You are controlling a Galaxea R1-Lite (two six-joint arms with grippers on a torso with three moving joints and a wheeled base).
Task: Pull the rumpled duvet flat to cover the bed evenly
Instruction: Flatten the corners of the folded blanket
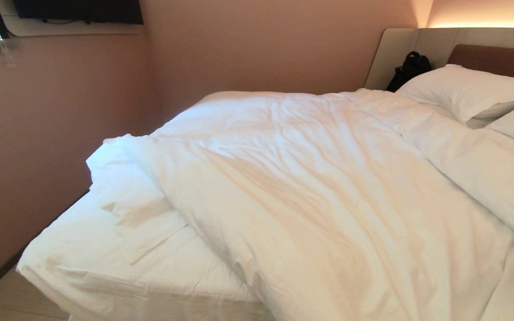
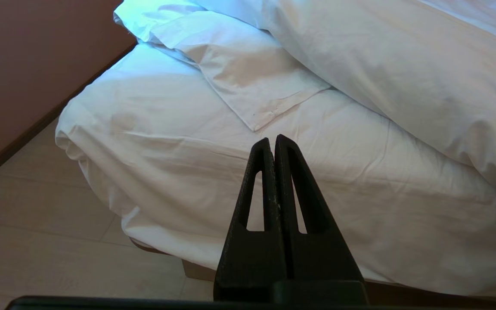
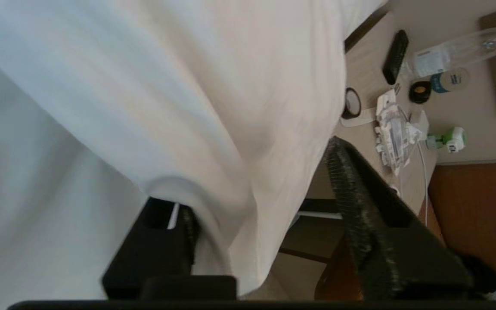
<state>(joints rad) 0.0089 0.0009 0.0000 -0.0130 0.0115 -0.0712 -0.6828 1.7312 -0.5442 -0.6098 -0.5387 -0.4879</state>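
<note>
Right gripper (image 3: 261, 215) at the duvet's near edge, a hanging fold between its jaws.

Nearest you, the jaws stand partly apart around that fold of the duvet (image 1: 319, 191); you can't yet call it a firm hold, since a gap shows beside the far jaw. The left gripper (image 2: 272, 144) hangs pressed shut and empty off the bed's (image 1: 105, 272) foot corner, over bare sheet. Farther in, the duvet lies bunched slantwise, leaving that corner uncovered, with a folded-back flap (image 1: 141, 214) toward the wall. Beyond sit the pillows (image 1: 462, 91) at the headboard. Expect the duvet to be soft, bulky and draggy: pinch a thick bunch at the hem, since thin cloth may slip.
</note>
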